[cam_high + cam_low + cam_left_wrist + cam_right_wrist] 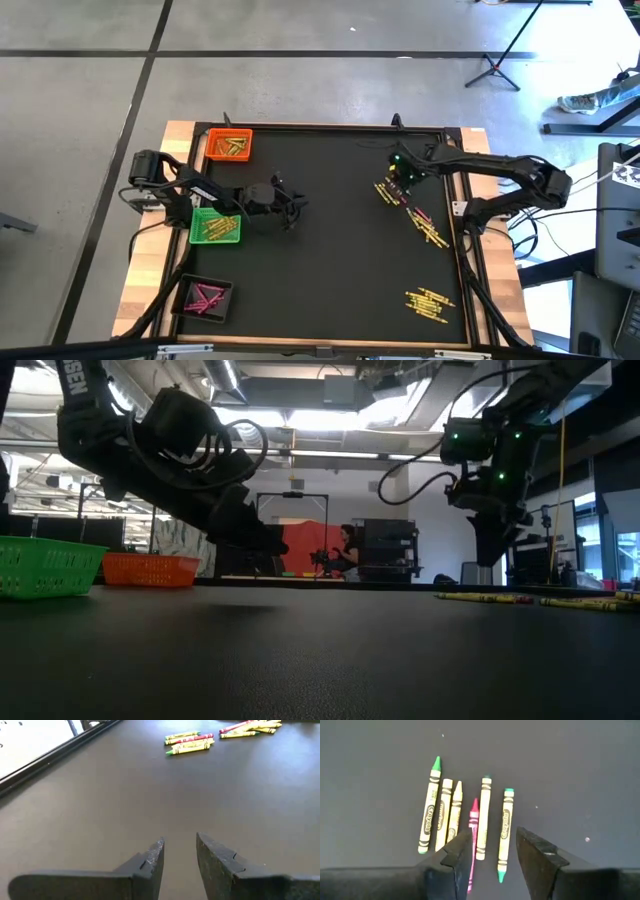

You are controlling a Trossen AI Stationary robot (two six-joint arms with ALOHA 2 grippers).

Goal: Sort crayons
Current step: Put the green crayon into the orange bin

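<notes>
Black matting covers the table [330, 240], and both arms reach over it from opposite sides. Behind and to the sides of the left gripper [292, 208] sit three small trays along the table's left edge: an orange tray [229, 145] holding orange-gold sticks, a green tray [215, 227] holding yellow ones just beside the arm's wrist, and a black tray [205, 297] holding pink ones. That gripper hangs above bare mat with its fingers [152, 862] parted by a narrow gap and nothing between them; well ahead of it, across the table, lie loose crayons [190, 743]. The right gripper [492, 851] hovers just above a small cluster of crayons [391, 191] near the table's far right part, its jaws spread with nothing clamped. Directly beneath it, a pink crayon [472, 837] lies close to one finger, a yellow-wrapped crayon [483, 817] lies in line with the gap, and a green-tipped crayon [505, 834] lies beside that; further yellow-wrapped ones lie just outside the same finger. More crayons trail away from this gripper toward the table's near right corner, ending in a separate yellow group [429, 303].
</notes>
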